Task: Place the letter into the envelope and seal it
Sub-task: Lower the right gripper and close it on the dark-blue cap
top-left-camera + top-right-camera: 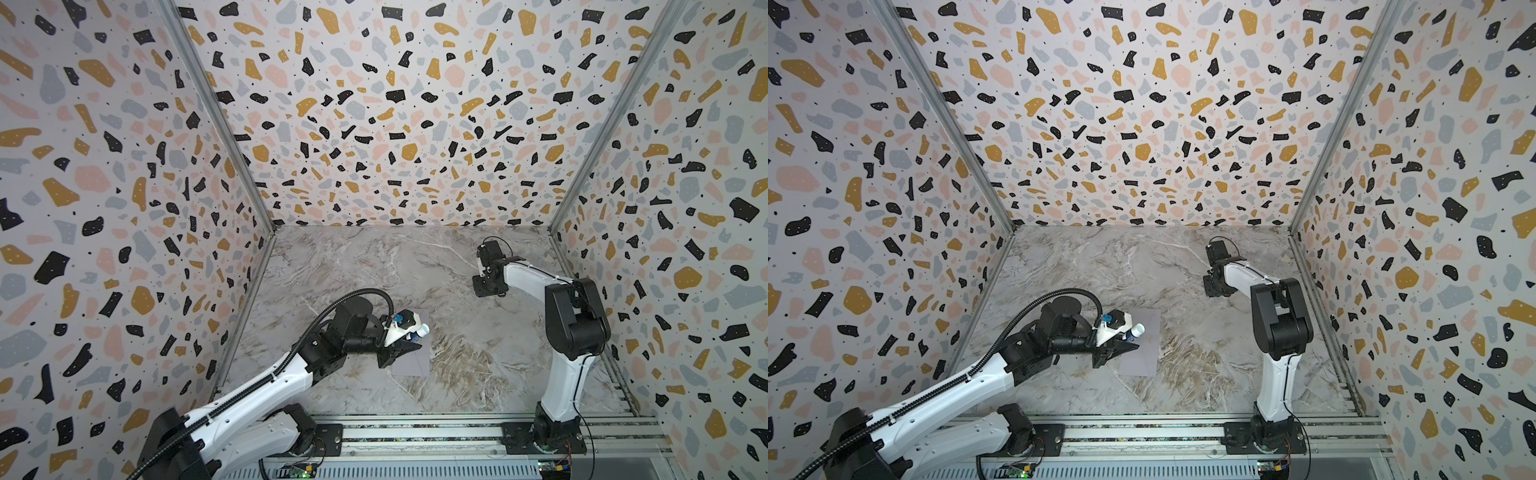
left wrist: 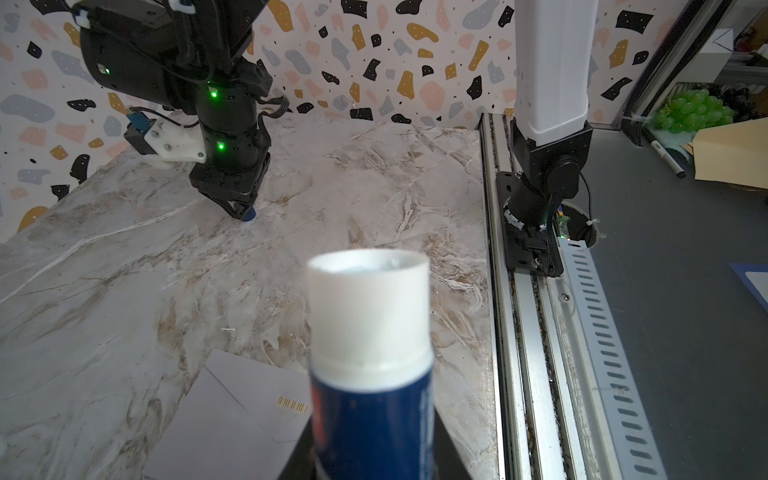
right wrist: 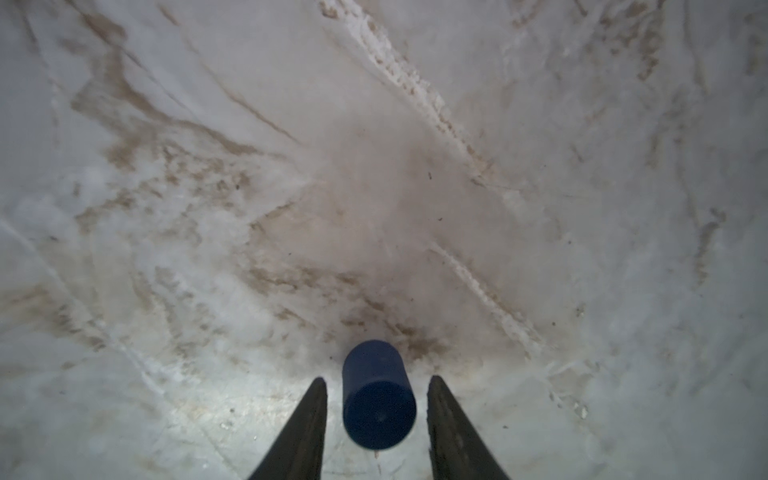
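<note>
The pale grey-lavender envelope lies flat on the marble table, its pointed flap and tiny gold mark showing in the left wrist view. The letter is out of view. My left gripper hovers over the envelope, shut on an uncapped glue stick with a blue body and white top. Far right, my right gripper points down, open, its fingers standing either side of a blue cap with gaps on both sides.
Terrazzo-patterned walls close in the table on three sides. A metal rail carrying both arm bases runs along the front edge. Beyond it, the left wrist view shows green grapes, a brown paper packet and a marker.
</note>
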Controlling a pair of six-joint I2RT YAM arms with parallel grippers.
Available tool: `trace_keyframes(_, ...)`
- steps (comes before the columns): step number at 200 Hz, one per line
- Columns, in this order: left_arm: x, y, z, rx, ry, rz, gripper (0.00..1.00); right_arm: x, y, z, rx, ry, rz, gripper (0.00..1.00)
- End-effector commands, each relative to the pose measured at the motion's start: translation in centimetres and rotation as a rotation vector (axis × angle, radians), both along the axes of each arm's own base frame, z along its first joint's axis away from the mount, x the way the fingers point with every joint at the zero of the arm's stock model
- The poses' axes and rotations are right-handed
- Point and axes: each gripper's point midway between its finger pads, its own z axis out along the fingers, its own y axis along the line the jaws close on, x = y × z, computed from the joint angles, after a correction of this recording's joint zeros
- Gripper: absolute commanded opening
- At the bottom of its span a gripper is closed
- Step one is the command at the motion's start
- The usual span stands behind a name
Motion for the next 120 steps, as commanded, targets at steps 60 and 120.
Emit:
trace_keyframes(60,0.17,-0.15,0.57,-0.018,-0.024,-0.009,0.05,1.22,-0.08,1.22,0.028,-0.029,-0.007,0.34)
trace_keyframes(120,0.14,-0.18,0.47,-0.016,-0.02,-0.011,0.05,1.11,-0.01,0.83,0.034,-0.017,-0.005,0.27)
